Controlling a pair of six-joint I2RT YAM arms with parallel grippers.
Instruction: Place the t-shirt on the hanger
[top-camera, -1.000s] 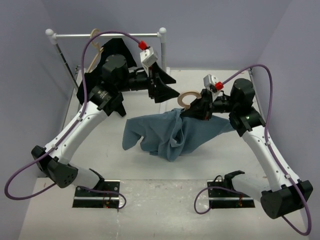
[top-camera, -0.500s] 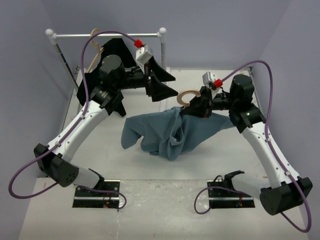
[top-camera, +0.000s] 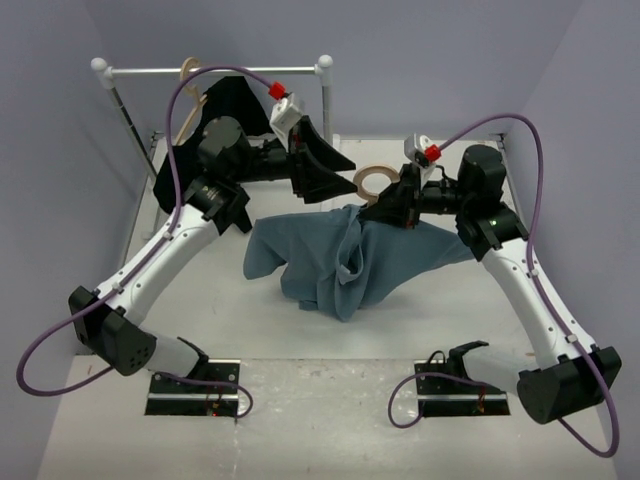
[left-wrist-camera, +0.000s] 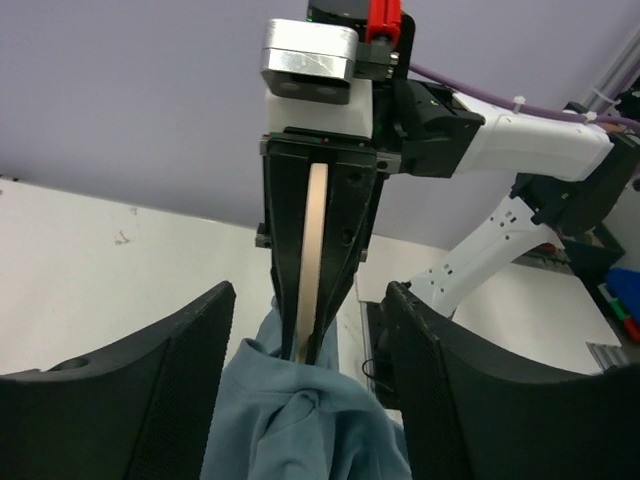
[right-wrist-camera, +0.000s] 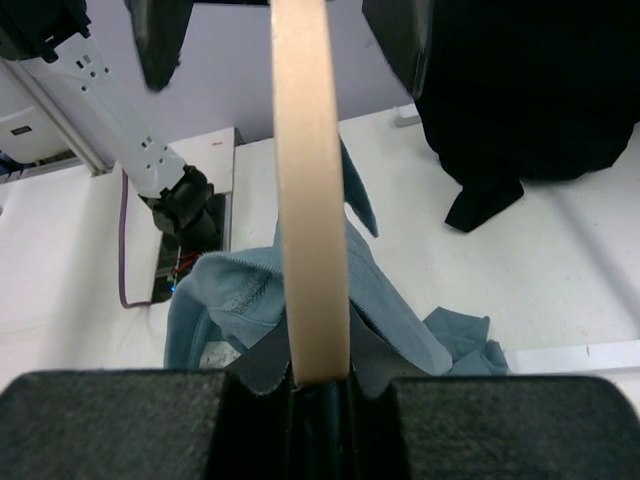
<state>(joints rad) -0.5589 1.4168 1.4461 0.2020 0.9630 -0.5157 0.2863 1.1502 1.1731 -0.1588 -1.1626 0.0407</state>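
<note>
The slate-blue t-shirt (top-camera: 340, 262) hangs from the hanger, its lower part bunched on the white table. Only the hanger's round wooden hook (top-camera: 375, 181) shows; its arms are hidden under the cloth. My right gripper (top-camera: 388, 210) is shut on the hanger at the base of the hook (right-wrist-camera: 310, 200), with the shirt collar (right-wrist-camera: 235, 290) around it. My left gripper (top-camera: 318, 172) is open and empty, just left of the hook. In the left wrist view the open left gripper (left-wrist-camera: 310, 335) faces the hanger (left-wrist-camera: 315, 250), and the t-shirt (left-wrist-camera: 300, 430) lies between its fingers (left-wrist-camera: 140, 400).
A metal clothes rail (top-camera: 215, 71) stands at the back left with a black garment (top-camera: 238, 100) on a twin hanger (top-camera: 187, 98). The black garment (right-wrist-camera: 520, 90) also shows in the right wrist view. The arm bases (top-camera: 195, 392) sit at the near edge.
The right gripper has moved the hanger and shirt a little toward the back. The left gripper has barely moved and is closing.
</note>
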